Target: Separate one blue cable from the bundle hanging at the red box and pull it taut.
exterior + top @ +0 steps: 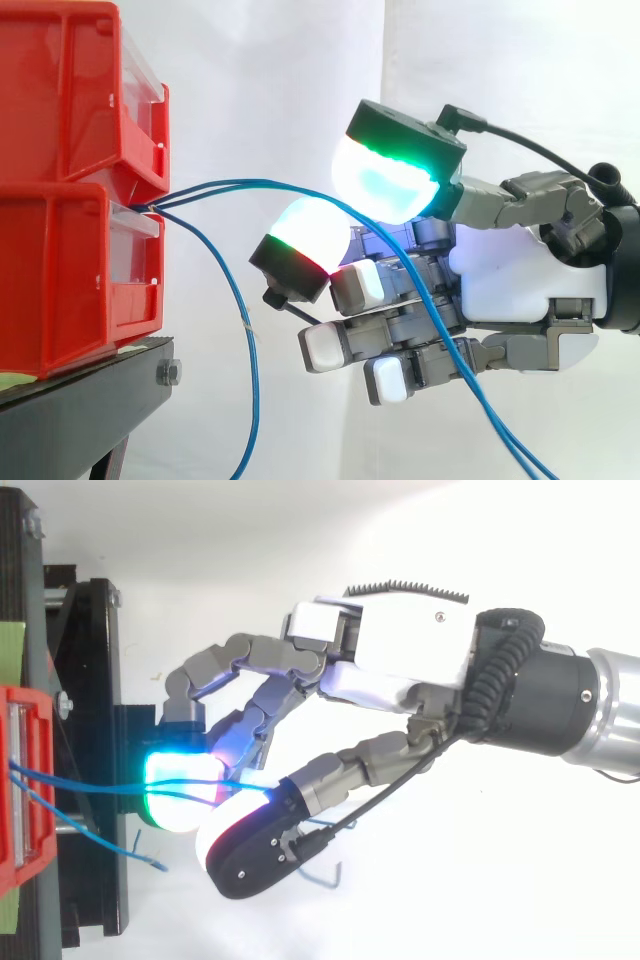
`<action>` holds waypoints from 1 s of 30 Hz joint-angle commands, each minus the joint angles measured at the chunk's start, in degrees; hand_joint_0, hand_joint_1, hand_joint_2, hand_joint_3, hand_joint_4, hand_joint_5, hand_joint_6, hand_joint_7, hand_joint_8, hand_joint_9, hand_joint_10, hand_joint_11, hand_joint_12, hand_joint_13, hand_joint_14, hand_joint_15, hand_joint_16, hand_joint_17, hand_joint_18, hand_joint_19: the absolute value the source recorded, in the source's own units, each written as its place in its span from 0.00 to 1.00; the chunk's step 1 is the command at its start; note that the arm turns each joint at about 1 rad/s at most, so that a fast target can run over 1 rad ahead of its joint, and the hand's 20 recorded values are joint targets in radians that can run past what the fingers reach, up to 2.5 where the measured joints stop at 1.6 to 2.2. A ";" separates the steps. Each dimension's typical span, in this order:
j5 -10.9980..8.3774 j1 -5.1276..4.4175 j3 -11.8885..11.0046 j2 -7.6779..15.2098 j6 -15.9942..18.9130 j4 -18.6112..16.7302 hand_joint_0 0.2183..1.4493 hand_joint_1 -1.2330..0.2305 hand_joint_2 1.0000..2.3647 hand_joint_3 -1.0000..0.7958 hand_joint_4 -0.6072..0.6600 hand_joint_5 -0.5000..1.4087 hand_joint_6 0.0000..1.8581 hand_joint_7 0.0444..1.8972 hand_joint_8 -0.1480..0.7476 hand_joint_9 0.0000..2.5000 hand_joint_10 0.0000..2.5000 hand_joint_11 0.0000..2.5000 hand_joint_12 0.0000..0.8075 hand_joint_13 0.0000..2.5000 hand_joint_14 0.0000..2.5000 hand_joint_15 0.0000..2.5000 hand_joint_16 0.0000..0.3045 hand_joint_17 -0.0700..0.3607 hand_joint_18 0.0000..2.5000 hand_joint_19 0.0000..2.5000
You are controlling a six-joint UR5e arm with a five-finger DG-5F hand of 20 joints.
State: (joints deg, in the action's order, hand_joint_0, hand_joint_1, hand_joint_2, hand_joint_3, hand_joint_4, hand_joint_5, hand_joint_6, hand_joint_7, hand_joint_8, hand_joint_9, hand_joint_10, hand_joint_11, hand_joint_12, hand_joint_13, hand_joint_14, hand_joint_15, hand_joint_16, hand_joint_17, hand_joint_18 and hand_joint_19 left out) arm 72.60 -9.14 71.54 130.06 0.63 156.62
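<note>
Thin blue cables (205,188) come out between the two stacked red boxes (70,190). One strand (247,360) hangs straight down beside the stand. Two others arch to the right, pass through my hand (520,275) and drop to the lower right (500,420). The hand is curled: a green-cyan thumb pad sits above these two strands and a white-red fingertip below, closed in on them. From above, the cables (90,780) run from the red box (25,780) into the glowing pads (185,780) of the hand (400,660). They still sag slightly.
The red boxes stand on a black stand (90,385) at the left, with its frame (95,680) also seen from above. A loose blue cable end (140,855) curls near the stand. A white curtain lies behind, and there is free room to the right.
</note>
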 commanded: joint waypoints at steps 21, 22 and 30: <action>0.00 0.00 0.00 -0.07 -0.02 0.09 0.36 0.30 0.01 0.37 0.54 0.17 0.47 0.65 0.51 0.39 0.01 0.33 0.37 0.31 0.01 0.24 0.14 0.38 0.34 0.29; 0.00 0.09 0.00 -0.07 -0.02 0.09 0.37 0.28 0.01 0.37 0.53 0.17 0.47 0.66 0.51 0.39 0.01 0.34 0.37 0.31 0.01 0.24 0.14 0.38 0.34 0.29; 0.00 0.09 0.00 -0.07 -0.02 0.09 0.47 0.24 0.00 0.28 0.49 0.16 0.48 0.66 0.47 0.36 0.01 0.33 0.38 0.30 0.01 0.23 0.14 0.38 0.34 0.27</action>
State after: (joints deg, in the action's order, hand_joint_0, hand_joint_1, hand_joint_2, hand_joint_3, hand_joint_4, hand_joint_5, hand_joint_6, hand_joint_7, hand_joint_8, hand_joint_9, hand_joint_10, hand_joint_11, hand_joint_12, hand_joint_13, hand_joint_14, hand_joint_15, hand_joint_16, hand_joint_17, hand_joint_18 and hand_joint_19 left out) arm 72.60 -9.09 71.54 130.01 0.62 156.71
